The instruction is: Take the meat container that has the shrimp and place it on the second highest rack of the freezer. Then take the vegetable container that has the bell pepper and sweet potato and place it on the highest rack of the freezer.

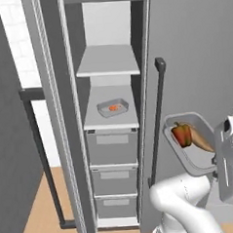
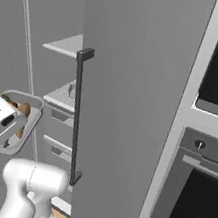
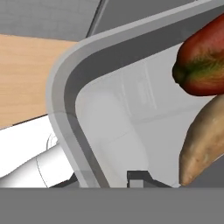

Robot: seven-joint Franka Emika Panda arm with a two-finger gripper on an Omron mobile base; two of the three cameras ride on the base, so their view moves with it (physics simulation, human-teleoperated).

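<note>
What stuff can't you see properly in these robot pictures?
- Gripper: in the hand view only its fingertips can be made out, near the bottom edge.
- Shrimp: too small in the left base view to see its shape.
- Sweet potato: far end hidden behind the robot's hand, left base view.
- Freezer shelves: mostly hidden by its door, right base view.

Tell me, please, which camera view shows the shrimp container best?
The left base view: the shrimp container sits in full sight on the second highest rack of the open freezer, with the orange shrimp inside. In the right base view the freezer door hides nearly all of it. The hand view looks into the vegetable container instead.
</note>
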